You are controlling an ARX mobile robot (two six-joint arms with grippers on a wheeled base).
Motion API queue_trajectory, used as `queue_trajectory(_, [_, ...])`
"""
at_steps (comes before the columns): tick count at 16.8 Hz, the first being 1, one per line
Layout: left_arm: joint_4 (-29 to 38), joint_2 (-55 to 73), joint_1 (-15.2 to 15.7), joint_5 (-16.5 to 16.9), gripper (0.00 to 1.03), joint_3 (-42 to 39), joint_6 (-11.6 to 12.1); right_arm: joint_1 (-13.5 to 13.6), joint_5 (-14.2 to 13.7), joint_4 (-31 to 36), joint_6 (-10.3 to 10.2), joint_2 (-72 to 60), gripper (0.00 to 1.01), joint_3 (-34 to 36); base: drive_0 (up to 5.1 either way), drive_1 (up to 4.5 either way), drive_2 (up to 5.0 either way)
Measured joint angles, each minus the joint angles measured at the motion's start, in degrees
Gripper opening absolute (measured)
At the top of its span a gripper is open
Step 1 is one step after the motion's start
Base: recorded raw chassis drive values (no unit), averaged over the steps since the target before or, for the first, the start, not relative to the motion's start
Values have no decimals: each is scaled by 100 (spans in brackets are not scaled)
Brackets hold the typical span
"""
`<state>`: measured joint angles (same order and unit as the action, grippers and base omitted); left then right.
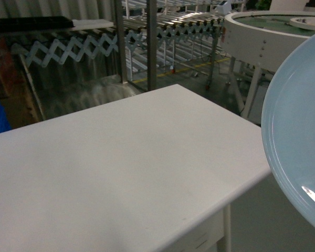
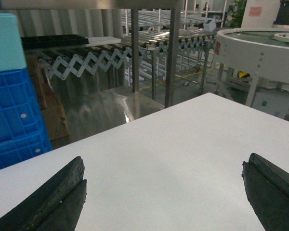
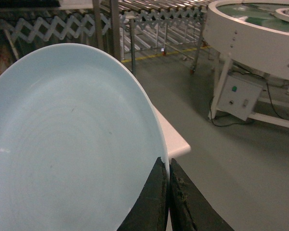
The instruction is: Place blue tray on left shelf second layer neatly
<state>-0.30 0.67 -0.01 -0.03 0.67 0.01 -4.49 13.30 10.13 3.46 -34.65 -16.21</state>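
Note:
The pale blue tray point(image 1: 299, 142) hangs tilted in the air at the right edge of the head view, beyond the white table's point(image 1: 121, 168) right end. In the right wrist view the blue tray point(image 3: 72, 144) fills the left half, and my right gripper point(image 3: 167, 166) is shut on its rim. My left gripper point(image 2: 164, 163) is open over the bare white table point(image 2: 173, 139), holding nothing. The left shelf's steel posts point(image 1: 151, 42) and a shiny lower tier point(image 1: 89, 92) stand behind the table; I cannot tell which tier is the second layer.
Deep blue crates point(image 2: 14, 115) with a teal box point(image 2: 5, 41) on top stand at the far left. A roller conveyor point(image 1: 173, 23) runs behind the shelf. A round white conveyor table point(image 1: 273, 37) stands at the back right, with grey floor point(image 3: 241, 159) beside it.

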Motion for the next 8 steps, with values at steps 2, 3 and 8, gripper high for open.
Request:
queue_trajectory(2, [9, 0, 0, -4, 98, 0, 0, 0, -4, 15, 0, -2, 2, 0, 260, -374, -374])
queue_trajectory(3, [13, 0, 0, -4, 98, 0, 2, 0, 2, 11, 0, 0, 2, 0, 243, -362, -362])
queue_trajectory(8, [9, 0, 0, 7, 98, 0, 2, 0, -17, -2, 0, -4, 2, 0, -140, -140, -140])
